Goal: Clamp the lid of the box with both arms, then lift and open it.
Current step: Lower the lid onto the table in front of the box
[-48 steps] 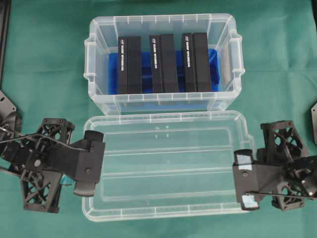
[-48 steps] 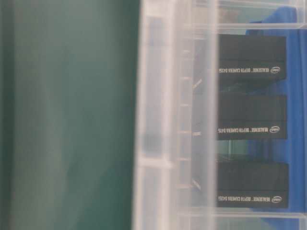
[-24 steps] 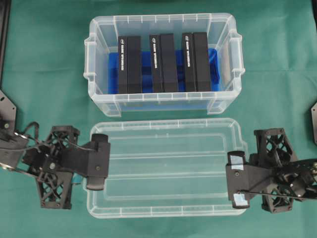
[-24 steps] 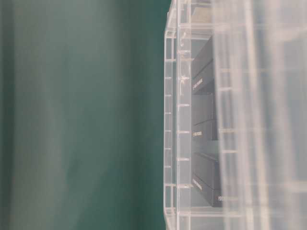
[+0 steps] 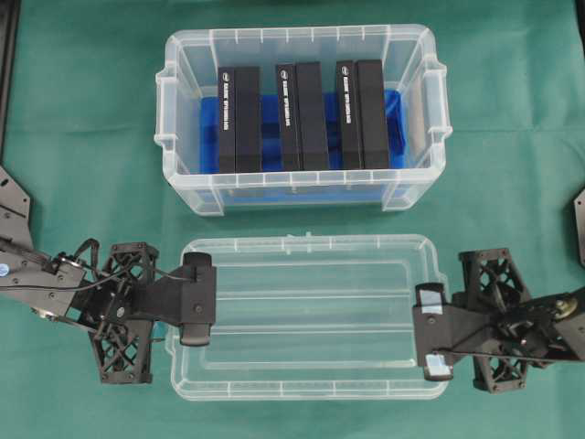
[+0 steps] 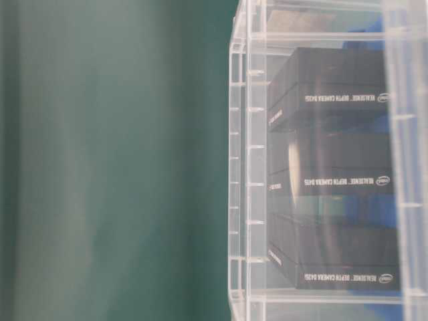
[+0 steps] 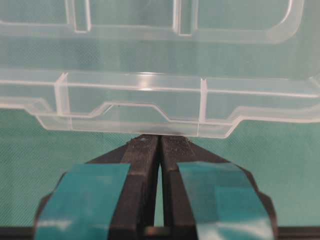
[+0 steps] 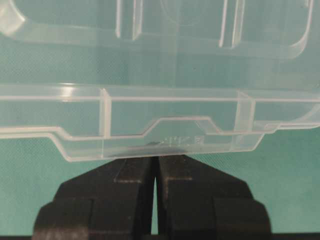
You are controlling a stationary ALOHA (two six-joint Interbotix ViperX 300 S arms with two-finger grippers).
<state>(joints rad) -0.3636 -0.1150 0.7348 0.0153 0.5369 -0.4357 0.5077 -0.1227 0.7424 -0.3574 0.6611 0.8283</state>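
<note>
the desk [image 5: 82, 101] is covered by a green cloth that fills every view. the box [image 5: 183, 187], a deep clear tub, stands on the cloth toward the far side, with three black oblong boxes [image 5: 299, 114] side by side on its blue bottom. the lid [image 5: 311, 320], a flat clear panel, is just in front of the tub and apart from it; whether it rests on the cloth or is held just above it cannot be told.
</note>
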